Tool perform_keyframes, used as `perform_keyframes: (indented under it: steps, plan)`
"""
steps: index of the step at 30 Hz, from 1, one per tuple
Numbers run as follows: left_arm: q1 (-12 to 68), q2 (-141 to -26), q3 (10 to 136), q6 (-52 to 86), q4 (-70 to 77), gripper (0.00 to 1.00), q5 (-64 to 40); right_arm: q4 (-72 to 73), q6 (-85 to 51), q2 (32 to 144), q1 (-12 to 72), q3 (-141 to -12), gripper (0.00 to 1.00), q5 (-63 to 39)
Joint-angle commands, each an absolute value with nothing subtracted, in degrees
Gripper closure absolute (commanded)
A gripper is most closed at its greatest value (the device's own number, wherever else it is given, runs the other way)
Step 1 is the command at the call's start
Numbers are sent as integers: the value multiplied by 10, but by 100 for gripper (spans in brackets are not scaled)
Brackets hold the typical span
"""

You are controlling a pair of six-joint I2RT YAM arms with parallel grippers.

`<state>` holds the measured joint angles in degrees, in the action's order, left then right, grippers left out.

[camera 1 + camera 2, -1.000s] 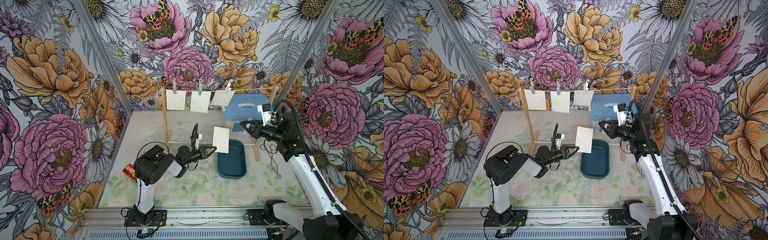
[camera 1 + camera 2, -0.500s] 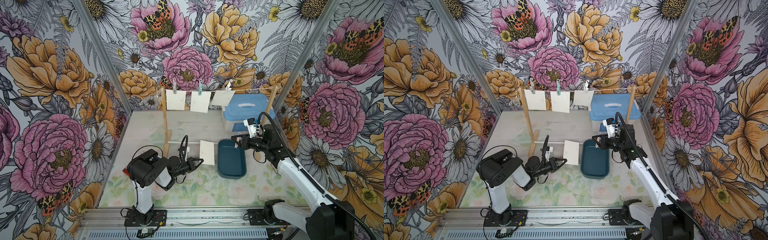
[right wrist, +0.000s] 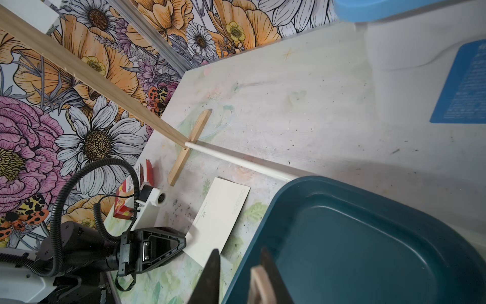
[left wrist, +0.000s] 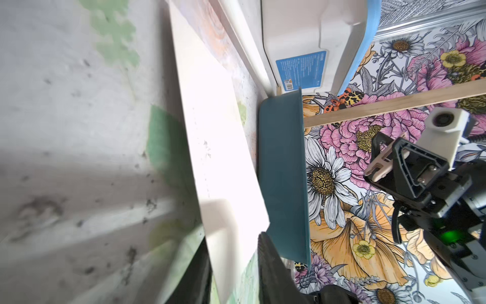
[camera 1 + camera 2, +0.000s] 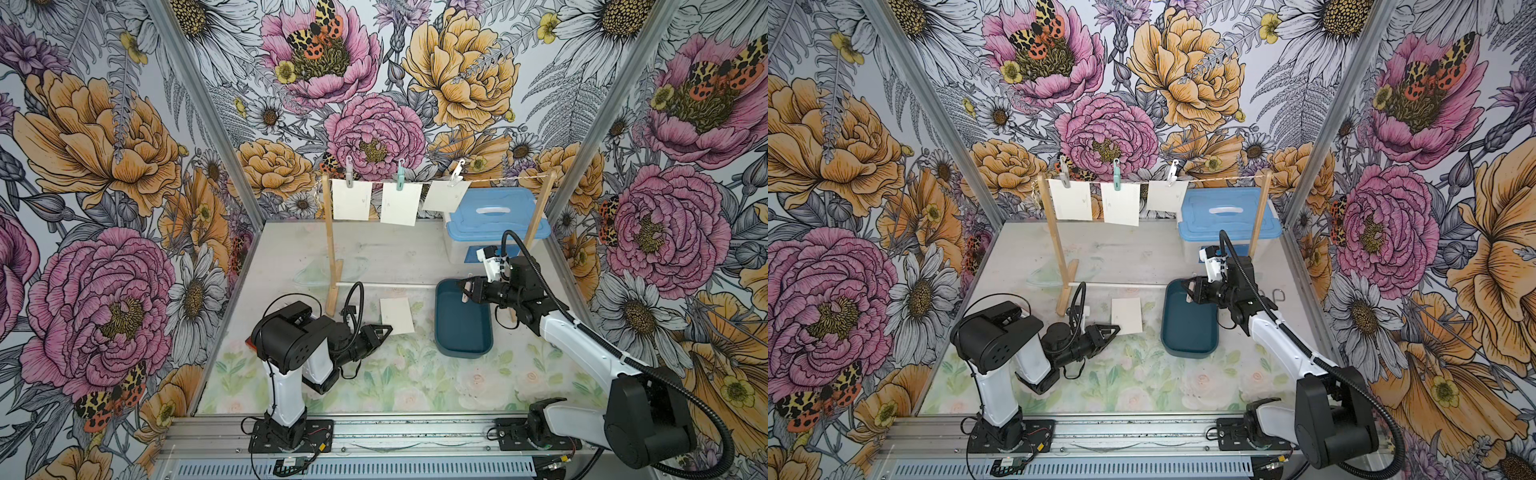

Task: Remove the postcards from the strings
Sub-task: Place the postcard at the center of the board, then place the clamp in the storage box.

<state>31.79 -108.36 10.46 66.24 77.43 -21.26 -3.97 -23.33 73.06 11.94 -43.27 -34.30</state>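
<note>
Lower centre of a top view: the left gripper (image 5: pixel 384 330) sits low on the table (image 5: pixel 415 374), jaws parted around a corner of a loose card (image 5: pixel 397 316) lying flat. Right of centre, the right gripper (image 5: pixel 464 288) is clamped on a pale peg (image 5: pixel 466 295) above a teal tray (image 5: pixel 461 332). Upper centre, at the back, three cards (image 5: pixel 352 199) (image 5: pixel 401 204) (image 5: pixel 444 195) hang pegged from the string (image 5: pixel 498 179).

Postcard (image 5: pixel 397 316) on table (image 5: pixel 415 382), beside tub (image 5: pixel 462 332)

Hidden or cropped
Partly behind the left arm (image 3: pixel 79 244): red-and-white box (image 3: pixel 121 204). Cropped by an edge: right fingers (image 3: pixel 211 279), clamped peg (image 3: pixel 259 283). Too small to read: marks on the postcards (image 5: pixel 351 200).
</note>
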Motion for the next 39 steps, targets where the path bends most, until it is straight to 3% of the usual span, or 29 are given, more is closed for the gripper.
perform_keyframes:
  steps: [1,4,8,12,14,20,31,34,36,38,39]
  plan:
    - [317,-1081,103,657,809,61,-184,-8,-239,748,127,-422,84,-320]
    - [319,-1076,100,654,808,60,-174,-2,-239,762,132,-416,84,-302]
    - [319,-1055,91,652,788,51,-165,5,-237,787,138,-412,82,-290]
    - [321,-984,89,629,685,49,-153,17,-237,815,149,-407,82,-280]
    - [327,-924,99,604,584,41,-135,24,-239,823,153,-405,82,-274]
    - [348,-687,196,466,136,36,-33,24,-241,841,162,-405,80,-244]
    - [350,-593,216,425,-7,29,17,12,-237,882,196,-414,76,-182]
    - [368,-586,234,411,-28,27,36,11,-239,890,202,-414,71,-168]
    - [381,-584,246,398,-34,20,49,9,-238,891,203,-414,65,-158]
    - [390,-578,255,387,-34,1,60,6,-238,888,205,-413,58,-156]
    - [393,-575,258,382,-33,1,65,5,-239,884,204,-412,55,-155]
